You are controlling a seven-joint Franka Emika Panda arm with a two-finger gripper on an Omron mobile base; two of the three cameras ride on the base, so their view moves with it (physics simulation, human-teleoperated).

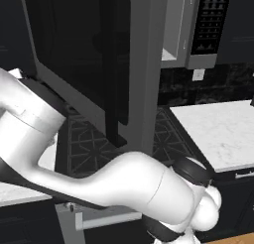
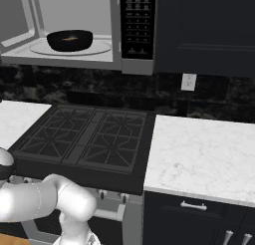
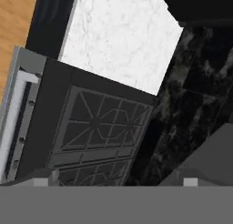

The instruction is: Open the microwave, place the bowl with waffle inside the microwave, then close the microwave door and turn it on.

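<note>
The microwave door (image 1: pixel 84 49) had dark glossy glass in a matt grey metal frame. The worktop (image 2: pixel 199 154) looked like smooth white marble, the backsplash (image 2: pixel 74 84) polished black stone, the floor (image 3: pixel 13 32) wood.

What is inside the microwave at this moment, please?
On the round turntable plate inside the microwave stands the black bowl, with a golden-brown waffle in it. The bowl's rim hides most of the waffle.
</note>
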